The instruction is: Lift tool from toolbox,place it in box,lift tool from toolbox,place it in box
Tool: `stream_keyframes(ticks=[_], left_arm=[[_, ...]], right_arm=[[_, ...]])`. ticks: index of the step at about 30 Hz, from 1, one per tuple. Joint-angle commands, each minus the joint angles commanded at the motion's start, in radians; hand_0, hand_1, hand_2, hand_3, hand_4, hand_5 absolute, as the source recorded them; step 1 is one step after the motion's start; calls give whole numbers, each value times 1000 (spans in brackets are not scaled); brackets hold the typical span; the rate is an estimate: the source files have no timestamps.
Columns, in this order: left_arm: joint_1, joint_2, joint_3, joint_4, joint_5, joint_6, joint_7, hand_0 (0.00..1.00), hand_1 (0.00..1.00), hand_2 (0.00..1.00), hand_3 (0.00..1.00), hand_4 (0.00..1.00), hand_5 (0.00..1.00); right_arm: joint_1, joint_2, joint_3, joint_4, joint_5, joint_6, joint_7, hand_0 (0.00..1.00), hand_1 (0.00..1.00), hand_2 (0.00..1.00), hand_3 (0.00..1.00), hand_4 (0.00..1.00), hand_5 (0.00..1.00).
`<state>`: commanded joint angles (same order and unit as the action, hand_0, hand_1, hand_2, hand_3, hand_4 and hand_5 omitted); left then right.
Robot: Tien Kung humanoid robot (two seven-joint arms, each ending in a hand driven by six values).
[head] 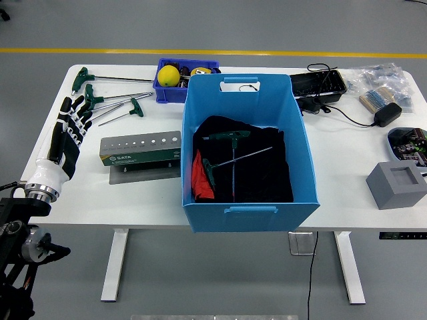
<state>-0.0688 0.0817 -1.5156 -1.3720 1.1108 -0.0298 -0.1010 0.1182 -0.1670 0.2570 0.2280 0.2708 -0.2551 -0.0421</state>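
A large blue box (301, 143) stands mid-table. Inside it, two green-handled T-wrenches (227, 135) (230, 163) lie on black cloth beside something red. A grey-green tool stand (140, 149) with a row of holes sits left of the box. Several green-handled T-wrenches (110, 100) lie on the table at the back left. My left hand (70, 127) is over the table's left edge, fingers spread and empty, its fingertips close to the nearest wrench handle (90, 101). My right hand is out of view.
A small blue bin (162, 92) with a yellow ball stands behind the box. At the right are a black tray (319, 85), a cable and adapter (385, 115), a grey block (397, 185), and bagged parts (380, 80).
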Motion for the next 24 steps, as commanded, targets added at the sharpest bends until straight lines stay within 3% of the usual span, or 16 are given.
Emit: stream_keyframes(ticks=[24], left_arm=[[4, 0, -15, 3, 13, 7, 8, 998, 998, 998, 980, 948, 998]], right_arm=[[6, -2, -8, 0, 15, 3, 3, 636, 615, 697, 546, 760, 663]])
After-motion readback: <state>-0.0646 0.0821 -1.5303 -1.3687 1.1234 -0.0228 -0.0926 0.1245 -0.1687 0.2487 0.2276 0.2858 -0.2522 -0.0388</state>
